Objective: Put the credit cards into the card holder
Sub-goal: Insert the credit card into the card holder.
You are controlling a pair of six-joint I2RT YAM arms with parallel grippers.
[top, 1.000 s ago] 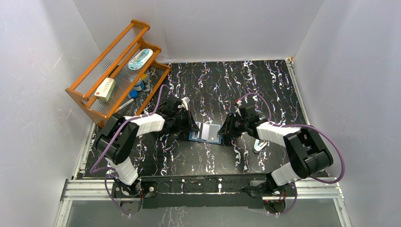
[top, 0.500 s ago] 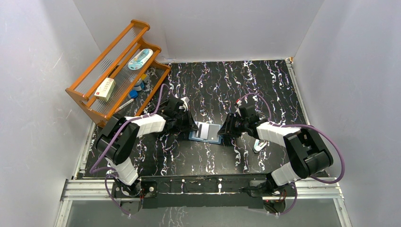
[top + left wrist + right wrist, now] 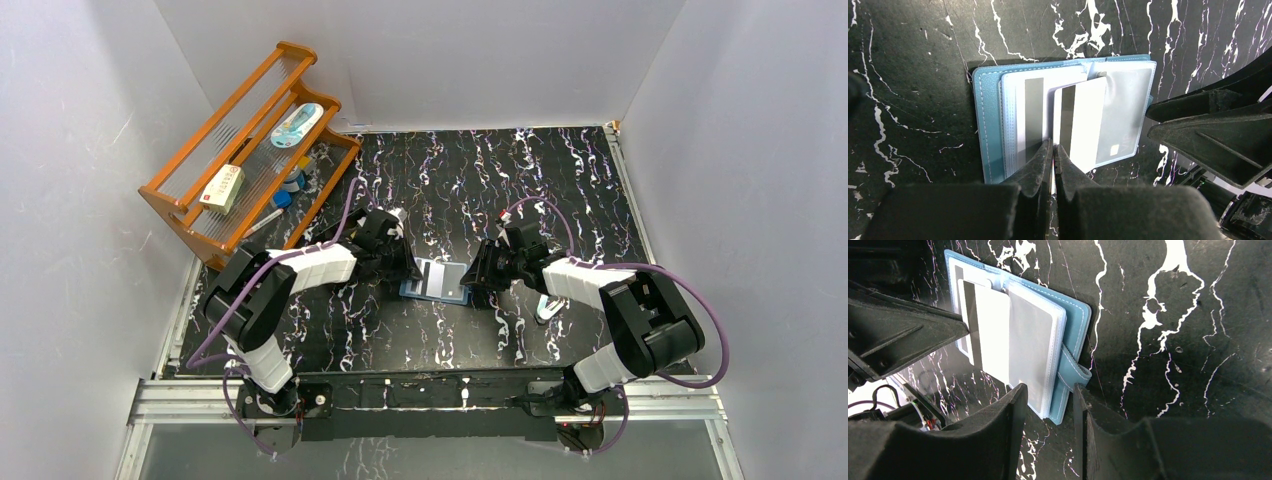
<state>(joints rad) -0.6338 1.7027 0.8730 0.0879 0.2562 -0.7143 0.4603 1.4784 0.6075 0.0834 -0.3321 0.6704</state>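
Observation:
The teal card holder [image 3: 436,283] [image 3: 986,125] [image 3: 1075,322] lies open on the black marbled table between my two arms. My left gripper [image 3: 1053,145] [image 3: 408,270] is shut on the near edge of a white credit card [image 3: 1083,125] [image 3: 993,340] with a dark stripe, held over the holder's clear pockets. Another striped card [image 3: 1025,117] sits in the left pocket. My right gripper [image 3: 1048,388] [image 3: 476,280] is open at the holder's right edge, its fingers standing either side of the snap tab [image 3: 1074,374] and the near corner.
An orange wooden rack [image 3: 250,150] stands at the back left with a white-and-red box [image 3: 222,188] and other small items. A small whitish item [image 3: 548,308] lies on the table beside the right arm. White walls close in three sides.
The left gripper has turned slightly with the card still in its grip. The right arm and the holder have not moved.

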